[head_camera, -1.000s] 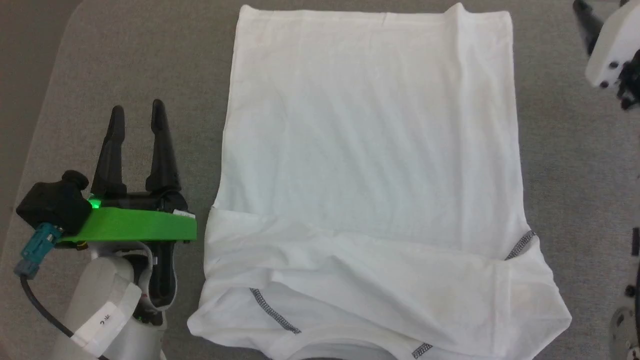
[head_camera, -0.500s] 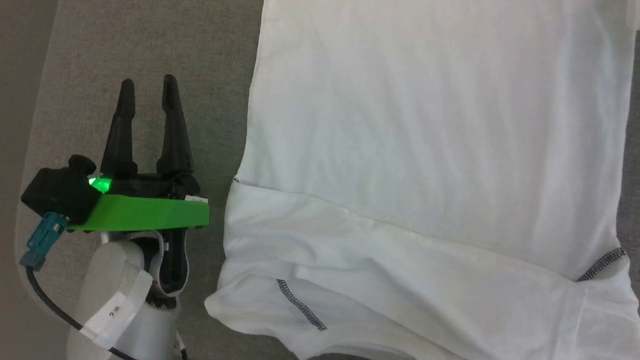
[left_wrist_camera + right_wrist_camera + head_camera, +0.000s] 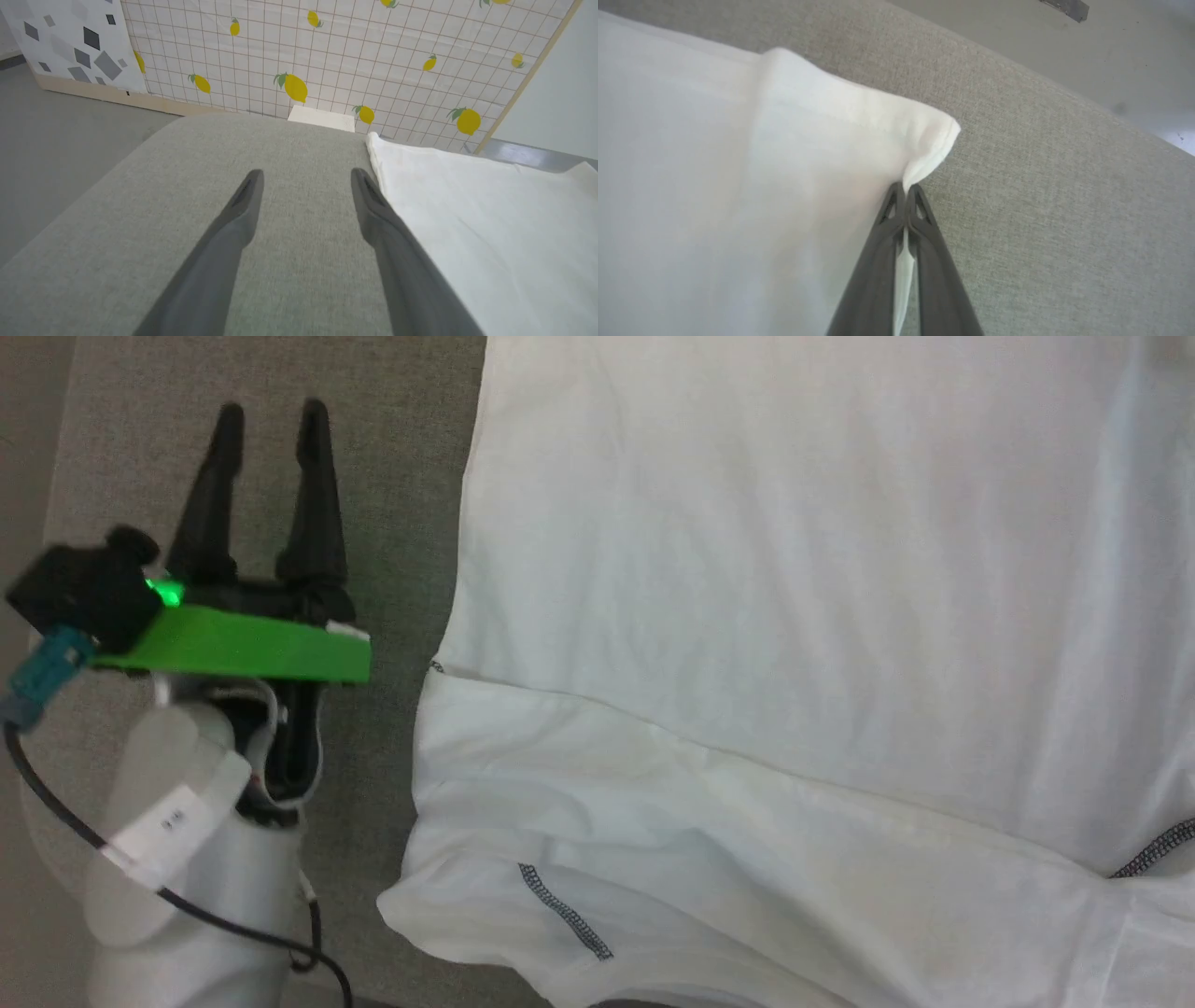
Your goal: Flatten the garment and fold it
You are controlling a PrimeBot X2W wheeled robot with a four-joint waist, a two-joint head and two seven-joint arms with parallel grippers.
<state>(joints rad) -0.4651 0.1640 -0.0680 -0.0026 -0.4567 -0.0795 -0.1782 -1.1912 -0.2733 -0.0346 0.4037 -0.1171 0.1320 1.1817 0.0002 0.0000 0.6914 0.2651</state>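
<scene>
The white shirt [image 3: 794,616] lies spread out on the grey table [image 3: 392,476]. It covers the middle and the right of the table. At its near end there are dark stitched lines [image 3: 565,913], and a fold runs across it there.

The left gripper [image 3: 272,415] is over the bare table, just left of the shirt, and is not touching it. Its two fingers [image 3: 243,210] are wide apart and hold nothing.

The right gripper [image 3: 906,189] has its fingers pressed together on a corner of the shirt. A bit of white cloth shows between them.

A wall with lemons [image 3: 327,46] stands past the far end.
</scene>
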